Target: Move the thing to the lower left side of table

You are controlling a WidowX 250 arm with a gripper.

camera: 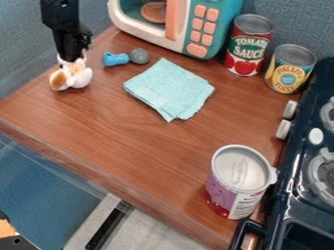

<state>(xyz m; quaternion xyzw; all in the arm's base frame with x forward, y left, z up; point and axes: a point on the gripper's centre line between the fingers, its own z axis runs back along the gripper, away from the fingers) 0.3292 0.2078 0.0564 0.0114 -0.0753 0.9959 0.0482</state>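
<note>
Gripper at the plush toy, upper left of the table

In the camera view, your gripper (71,57) hangs down at the upper left, its lower end meeting the top of the white and orange plush toy (70,77). You cannot tell from here whether it has hold of the toy or only touches it. The toy is at the upper left part of the brown wooden table (130,132), near the left edge.

Just to the toy's right you have a small blue object (115,59), with a grey round piece (139,55) at its right end. Right of those, a light teal cloth (170,90) lies flat with its layers slightly askew. Behind it is the toy microwave (225,19), a brown round item (155,12) showing through its window.

To your upper right stand two upright cans, a red and green one (248,46) and, beside it, a yellow and blue one (290,68). Another upright can (238,188), purple and white, stands at the lower right, close by the dark toy stove (281,202).
</note>
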